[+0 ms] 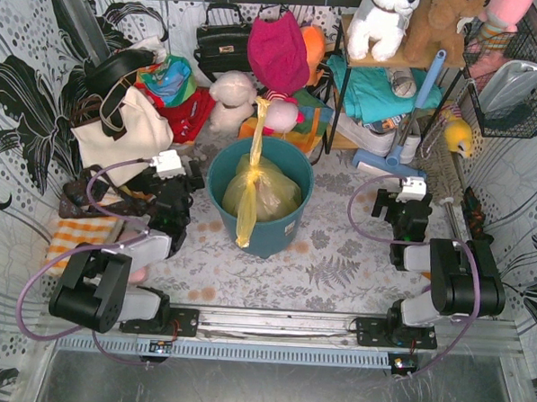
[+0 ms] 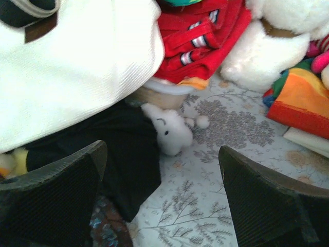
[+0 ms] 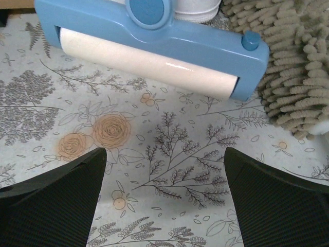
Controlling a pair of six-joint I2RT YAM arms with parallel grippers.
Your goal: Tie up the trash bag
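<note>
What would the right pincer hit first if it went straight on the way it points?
Probably the blue-and-white roller lying crosswise straight ahead of the right pincer, though how far off it is, is hard to judge.

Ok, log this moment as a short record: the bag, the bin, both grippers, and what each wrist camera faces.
trash bag: yellow-green, sitting in the teal bin; one twisted end drawn over the far rim, another hanging over the near rim
left gripper: open, empty, left of the bin
left wrist faces: cream tote bag, small white plush
right gripper: open, empty, right of the bin
right wrist faces: blue roller head, beige chenille mop
</note>
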